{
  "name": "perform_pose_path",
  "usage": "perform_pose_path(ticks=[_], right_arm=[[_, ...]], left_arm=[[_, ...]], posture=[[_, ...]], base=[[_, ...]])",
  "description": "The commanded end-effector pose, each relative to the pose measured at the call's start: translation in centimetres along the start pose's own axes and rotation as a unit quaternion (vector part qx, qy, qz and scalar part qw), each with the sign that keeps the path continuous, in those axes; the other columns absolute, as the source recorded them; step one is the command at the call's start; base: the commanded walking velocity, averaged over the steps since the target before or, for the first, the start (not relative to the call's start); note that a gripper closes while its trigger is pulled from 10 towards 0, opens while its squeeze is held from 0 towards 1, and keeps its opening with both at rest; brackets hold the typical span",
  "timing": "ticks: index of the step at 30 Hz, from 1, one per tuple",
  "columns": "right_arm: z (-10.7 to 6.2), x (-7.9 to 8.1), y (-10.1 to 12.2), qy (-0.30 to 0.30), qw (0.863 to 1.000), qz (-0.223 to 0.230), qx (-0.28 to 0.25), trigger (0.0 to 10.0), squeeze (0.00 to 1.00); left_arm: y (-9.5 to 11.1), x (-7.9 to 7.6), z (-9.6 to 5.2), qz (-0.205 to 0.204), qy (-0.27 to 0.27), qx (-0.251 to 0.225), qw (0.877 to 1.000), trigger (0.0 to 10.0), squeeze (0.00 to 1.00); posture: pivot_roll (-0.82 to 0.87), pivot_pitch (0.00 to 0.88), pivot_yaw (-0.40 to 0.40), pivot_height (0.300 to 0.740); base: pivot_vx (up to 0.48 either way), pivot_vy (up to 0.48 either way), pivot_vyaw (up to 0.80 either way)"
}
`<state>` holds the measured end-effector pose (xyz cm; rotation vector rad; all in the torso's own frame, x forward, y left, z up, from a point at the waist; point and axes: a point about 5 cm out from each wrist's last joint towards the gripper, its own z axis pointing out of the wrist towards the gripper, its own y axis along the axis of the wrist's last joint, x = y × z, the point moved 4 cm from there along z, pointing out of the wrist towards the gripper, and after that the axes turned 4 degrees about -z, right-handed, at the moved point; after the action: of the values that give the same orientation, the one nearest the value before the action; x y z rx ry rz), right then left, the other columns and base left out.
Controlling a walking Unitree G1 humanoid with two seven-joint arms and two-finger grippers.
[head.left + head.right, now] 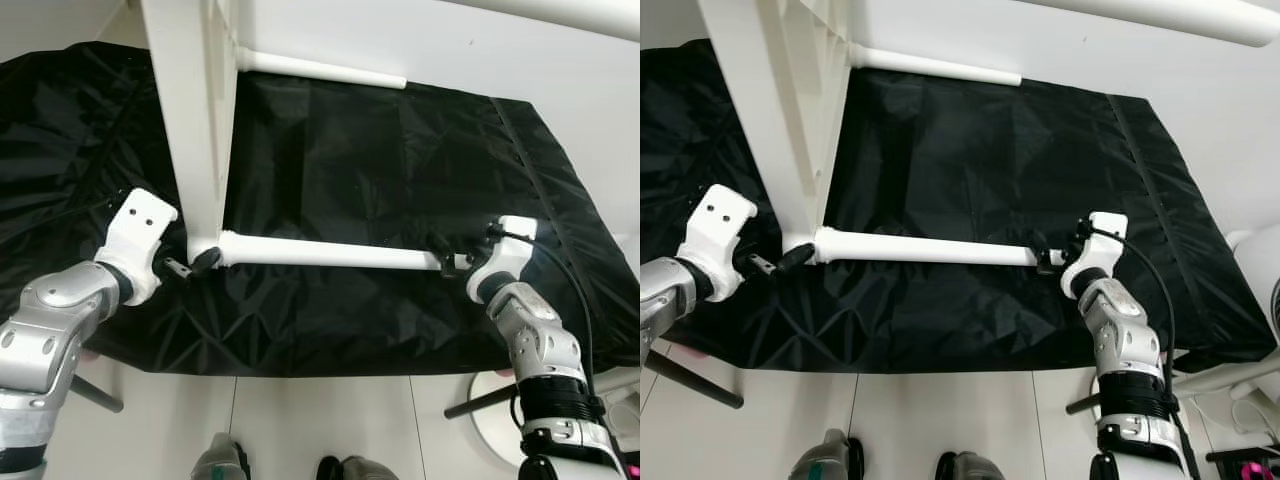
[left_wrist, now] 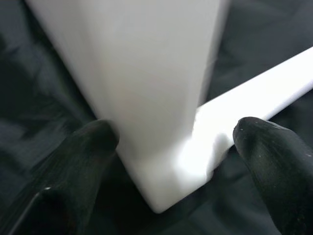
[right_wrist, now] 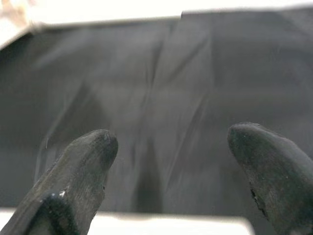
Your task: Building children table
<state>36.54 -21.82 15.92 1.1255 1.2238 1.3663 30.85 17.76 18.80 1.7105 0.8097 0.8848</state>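
The 2 eye views look down from the robot's head at the same black sheet (image 1: pixel 400 180). Each wrist view looks along its fingers (image 2: pixel 73 166), very close.

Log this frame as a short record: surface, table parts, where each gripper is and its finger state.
surface: black sheet spread over a work table
table part: white tabletop standing on edge on the sheet
leg: white leg lying level, one end at the tabletop's lower corner
far leg: second white leg sticking out from the tabletop further back
left gripper: at the tabletop's lower corner, fingers open either side of it
right gripper: at the leg's free end, fingers open
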Motion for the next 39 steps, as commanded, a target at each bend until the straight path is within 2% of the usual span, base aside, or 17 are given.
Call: perform_pose_path(ticks=[1, 2, 6, 9, 13, 15, 18, 19, 21, 26, 27, 28, 29, 30, 33, 36, 39], right_arm=[[-0.2, -0.4, 0.8, -0.016, 1.0, -0.004, -0.026, 10.0, 0.0], [-0.2, 0.0, 1.7, -0.017, 0.998, -0.004, -0.054, 10.0, 0.0], [-0.2, 0.7, 2.4, -0.019, 0.997, 0.008, -0.079, 10.0, 0.0], [-0.2, 1.3, 2.6, -0.012, 0.996, 0.009, -0.087, 10.0, 0.0], [-0.3, 2.8, 2.8, -0.005, 0.994, -0.016, -0.109, 10.0, 0.0], [-0.4, 3.1, 2.7, -0.003, 0.994, -0.015, -0.109, 10.0, 0.0], [-0.4, 3.3, 2.5, 0.0, 0.994, -0.011, -0.107, 10.0, 0.0], [-0.4, 3.5, 2.4, 0.002, 0.994, -0.01, -0.108, 10.0, 0.0], [-0.4, 3.7, 2.2, 0.004, 0.994, -0.018, -0.11, 10.0, 0.0], [-0.4, 4.0, 2.1, 0.013, 0.994, -0.024, -0.109, 10.0, 0.0], [-0.4, 4.2, 2.1, 0.017, 0.993, -0.028, -0.11, 10.0, 0.0], [-0.4, 4.2, 2.1, 0.017, 0.993, -0.028, -0.11, 10.0, 0.0], [-0.4, 4.5, 2.2, 0.021, 0.993, -0.035, -0.114, 10.0, 0.0], [-0.4, 4.7, 2.3, 0.024, 0.992, -0.044, -0.118, 10.0, 0.0], [-0.4, 4.9, 2.5, 0.024, 0.991, -0.056, -0.123, 10.0, 0.0], [-0.5, 5.1, 3.1, 0.015, 0.987, -0.081, -0.136, 10.0, 0.0], [-0.5, 5.1, 3.3, 0.01, 0.986, -0.091, -0.142, 10.0, 0.0]], left_arm=[[0.4, -0.1, -0.4, -0.01, 0.014, -0.012, 1.0, 10.0, 0.0], [0.9, -0.6, -0.6, -0.023, -0.002, -0.027, 0.999, 10.0, 0.0], [1.5, -1.1, -0.8, -0.038, -0.018, -0.043, 0.998, 10.0, 0.0], [1.7, -1.6, -1.1, -0.034, -0.034, -0.049, 0.998, 10.0, 0.0], [0.7, -4.2, -1.6, -0.024, -0.065, -0.035, 0.997, 10.0, 0.0], [0.3, -4.6, -1.7, -0.016, -0.068, -0.029, 0.997, 10.0, 0.0], [-0.1, -4.4, -1.7, -0.009, -0.053, -0.016, 0.998, 10.0, 0.0], [-0.7, -3.9, -2.0, 0.008, -0.033, 0.001, 0.999, 10.0, 0.0], [-1.1, -3.3, -2.7, 0.014, -0.02, 0.018, 1.0, 10.0, 0.0], [-1.3, -4.6, -3.9, -0.011, -0.066, 0.036, 0.997, 10.0, 0.0], [-1.3, -5.4, -4.1, -0.016, -0.086, 0.038, 0.995, 10.0, 0.0], [-1.3, -5.4, -4.1, -0.016, -0.086, 0.038, 0.995, 10.0, 0.0], [-1.3, -6.4, -4.1, -0.027, -0.106, 0.035, 0.993, 10.0, 0.0], [-1.4, -7.0, -3.9, -0.036, -0.11, 0.031, 0.993, 10.0, 0.0], [-1.6, -7.3, -3.4, -0.054, -0.1, 0.029, 0.993, 10.0, 0.0], [-1.9, -8.3, -1.8, -0.092, -0.078, 0.024, 0.992, 10.0, 0.0], [-1.8, -9.0, -1.2, -0.112, -0.079, 0.021, 0.99, 10.0, 0.0]], posture=[[0.03, 0.094, -0.073, 0.74], [0.03, 0.089, -0.072, 0.74], [0.04, 0.086, -0.072, 0.74], [0.04, 0.085, -0.071, 0.74], [0.04, 0.073, -0.071, 0.74], [0.05, 0.069, -0.074, 0.74], [0.05, 0.068, -0.075, 0.74], [0.05, 0.065, -0.078, 0.74], [0.05, 0.063, -0.081, 0.74], [0.06, 0.062, -0.091, 0.74], [0.07, 0.063, -0.092, 0.74], [0.07, 0.063, -0.092, 0.74], [0.07, 0.063, -0.093, 0.74], [0.07, 0.063, -0.093, 0.74], [0.07, 0.064, -0.095, 0.74], [0.07, 0.066, -0.092, 0.74], [0.07, 0.068, -0.092, 0.74]], base=[[0.0, 0.0, 0.0], [0.0, 0.0, 0.0], [0.0, 0.0, 0.0], [0.0, 0.0, 0.0], [0.0, 0.0, 0.0], [0.0, 0.0, 0.0], [0.0, 0.0, 0.0], [0.0, 0.0, 0.0], [0.0, 0.0, 0.0], [0.0, 0.0, 0.0], [0.0, 0.0, 0.0], [0.0, 0.0, 0.0], [0.0, 0.0, 0.0], [0.0, 0.0, 0.0], [0.0, 0.0, 0.0], [0.0, 0.0, 0.0], [0.0, 0.0, 0.0]])
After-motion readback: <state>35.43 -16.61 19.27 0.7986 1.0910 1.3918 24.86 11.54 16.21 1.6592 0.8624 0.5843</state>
